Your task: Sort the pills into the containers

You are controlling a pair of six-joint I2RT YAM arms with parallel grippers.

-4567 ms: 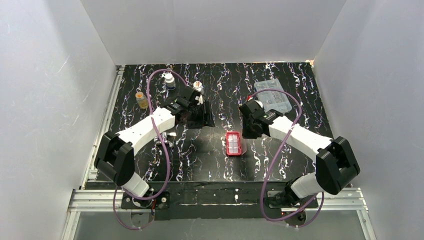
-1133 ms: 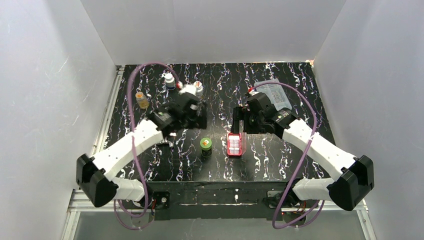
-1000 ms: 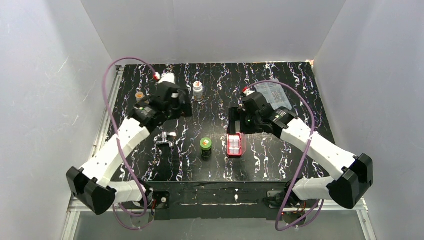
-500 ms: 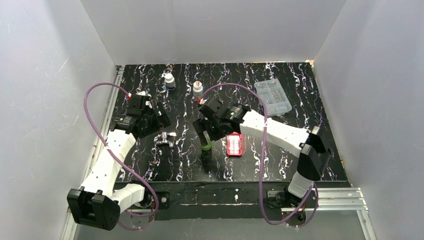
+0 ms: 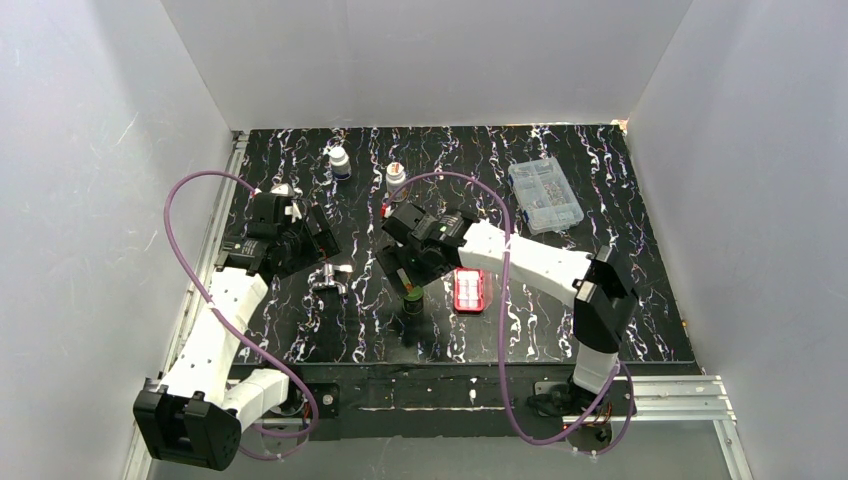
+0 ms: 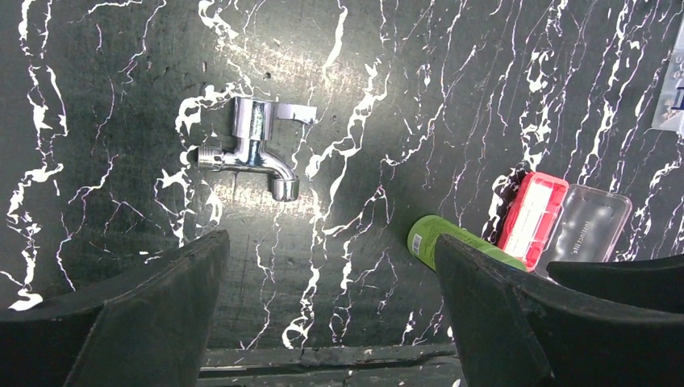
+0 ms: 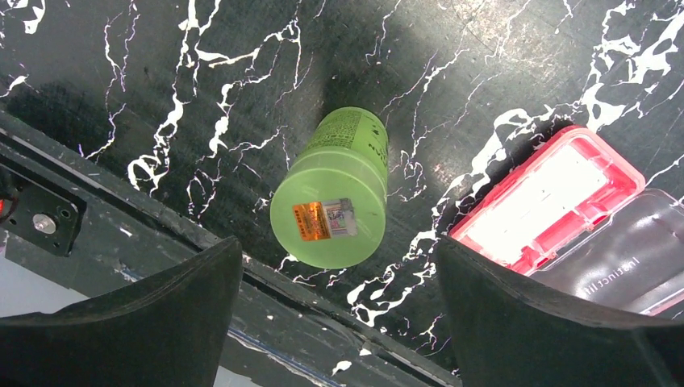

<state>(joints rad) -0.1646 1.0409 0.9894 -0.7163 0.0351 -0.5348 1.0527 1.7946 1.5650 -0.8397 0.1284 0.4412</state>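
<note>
The small red pill case point(image 5: 468, 289) lies open near the table's middle, its whitish containers point(image 7: 548, 201) glaring bright and its clear lid point(image 7: 613, 258) folded flat beside it. No loose pills show in any view. Just left of the case stands a green bottle point(image 5: 411, 293) with an orange sticker on its lid point(image 7: 327, 218). My right gripper point(image 5: 408, 270) hangs above this bottle, open, with its fingers point(image 7: 336, 254) wide on either side and not touching it. At the left my left gripper point(image 5: 314, 238) is open and holds nothing point(image 6: 331, 242). It looks down on the bottle point(image 6: 440, 238) and case point(image 6: 532, 218).
A chrome tap point(image 5: 330, 280) lies below the left gripper point(image 6: 254, 157). A white bottle point(image 5: 340, 162) and a small capped bottle point(image 5: 397, 178) stand at the back. A clear compartment box point(image 5: 545, 195) sits at the back right. The table's front edge point(image 7: 323, 306) runs just below the green bottle.
The right arm swung left from over the red case to above the green bottle. The left arm drew back to the left side. The bottle was set down and the case stayed put.
</note>
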